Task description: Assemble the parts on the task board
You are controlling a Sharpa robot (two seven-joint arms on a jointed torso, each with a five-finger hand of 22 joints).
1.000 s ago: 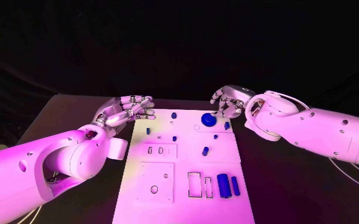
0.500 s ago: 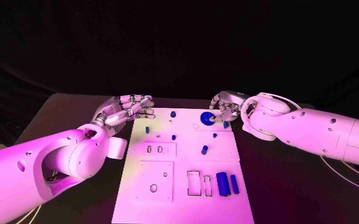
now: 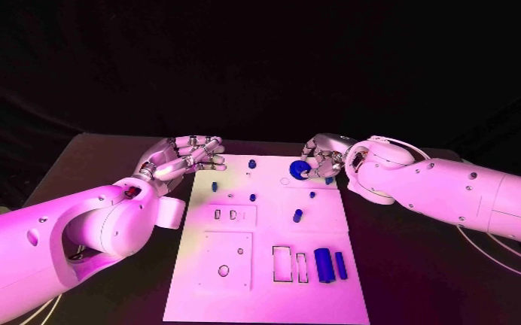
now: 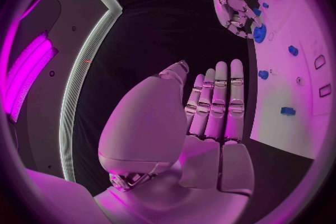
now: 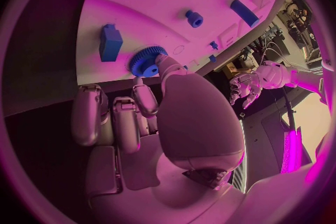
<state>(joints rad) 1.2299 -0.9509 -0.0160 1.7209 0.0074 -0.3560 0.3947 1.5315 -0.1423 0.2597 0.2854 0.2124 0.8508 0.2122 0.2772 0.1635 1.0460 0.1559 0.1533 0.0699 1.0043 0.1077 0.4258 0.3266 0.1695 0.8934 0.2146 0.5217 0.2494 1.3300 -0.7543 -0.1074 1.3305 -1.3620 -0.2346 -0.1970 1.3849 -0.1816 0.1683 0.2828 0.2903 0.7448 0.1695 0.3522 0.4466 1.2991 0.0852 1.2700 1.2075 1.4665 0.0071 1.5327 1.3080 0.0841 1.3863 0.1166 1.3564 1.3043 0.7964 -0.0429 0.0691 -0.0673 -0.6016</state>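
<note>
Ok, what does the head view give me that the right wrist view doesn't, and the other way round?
Head view: the whole task board end to end, including the empty rectangular slots at its near end.

Right wrist view: a close look at the right hand, whose thumb tip touches the toothed rim of the blue gear, with a blue block standing beside the gear.

Both: the gear at the board's far right with the right hand on it, and the left hand holding nothing off the far left corner.
</note>
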